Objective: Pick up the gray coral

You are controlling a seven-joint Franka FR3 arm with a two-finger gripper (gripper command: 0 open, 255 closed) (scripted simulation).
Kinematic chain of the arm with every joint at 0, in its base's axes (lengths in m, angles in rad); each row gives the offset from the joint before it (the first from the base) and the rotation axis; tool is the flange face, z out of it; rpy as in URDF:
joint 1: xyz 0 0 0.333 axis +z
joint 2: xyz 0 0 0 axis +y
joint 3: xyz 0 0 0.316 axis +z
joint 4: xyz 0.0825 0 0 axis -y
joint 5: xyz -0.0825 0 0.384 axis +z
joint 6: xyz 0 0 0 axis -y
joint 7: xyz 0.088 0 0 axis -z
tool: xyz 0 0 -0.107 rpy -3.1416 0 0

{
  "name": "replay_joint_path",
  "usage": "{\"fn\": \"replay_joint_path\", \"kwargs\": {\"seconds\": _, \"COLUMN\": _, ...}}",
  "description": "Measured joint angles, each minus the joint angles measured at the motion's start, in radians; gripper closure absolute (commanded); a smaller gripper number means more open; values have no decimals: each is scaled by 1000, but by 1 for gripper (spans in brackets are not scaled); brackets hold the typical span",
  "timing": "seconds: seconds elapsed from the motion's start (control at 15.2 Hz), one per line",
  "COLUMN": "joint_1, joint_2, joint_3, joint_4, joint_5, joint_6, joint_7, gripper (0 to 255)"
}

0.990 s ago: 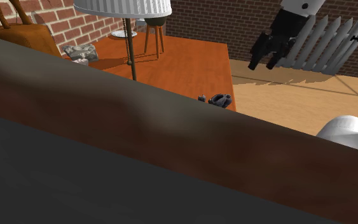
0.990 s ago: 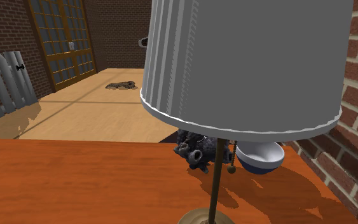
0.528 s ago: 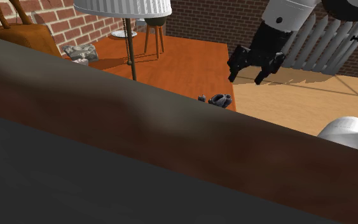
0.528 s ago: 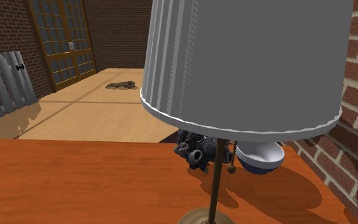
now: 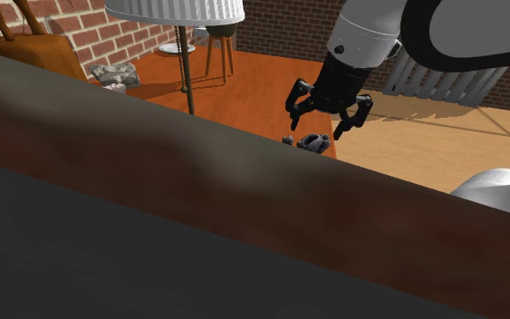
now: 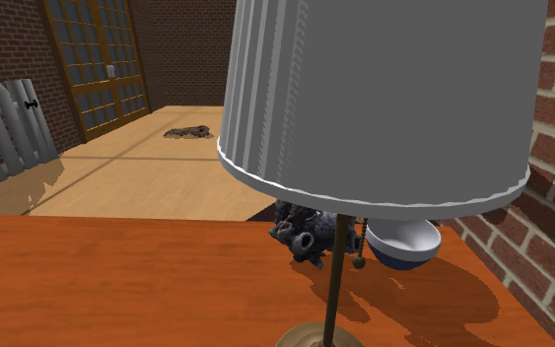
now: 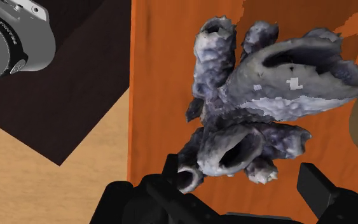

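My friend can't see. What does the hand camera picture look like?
A lumpy gray coral with hollow tubes lies on an orange-brown table, close to its edge. The two black fingers stand apart near it, not holding it.

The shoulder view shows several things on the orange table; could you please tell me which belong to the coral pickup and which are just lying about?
Part of the job:
gray coral, at the edge of the table
gripper, open, above the coral

Just lying about:
lamp
white-and-blue bowl
crumpled grey object
picket fence
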Motion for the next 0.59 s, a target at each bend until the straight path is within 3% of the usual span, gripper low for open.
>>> {"fn": "replay_joint_path", "kwargs": {"seconds": 0.4, "joint_1": 6, "joint_2": -7, "joint_3": 30, "joint_4": -72, "joint_5": 22, "joint_6": 68, "joint_7": 8, "gripper": 0}}
{"fn": "replay_joint_path", "kwargs": {"seconds": 0.46, "joint_1": 7, "joint_2": -9, "joint_3": 30, "joint_4": -78, "joint_5": 23, "joint_6": 72, "joint_7": 8, "gripper": 255}}
{"fn": "replay_joint_path", "kwargs": {"seconds": 0.59, "joint_1": 9, "joint_2": -11, "joint_3": 30, "joint_4": -82, "joint_5": 25, "joint_6": 75, "joint_7": 7, "gripper": 255}}
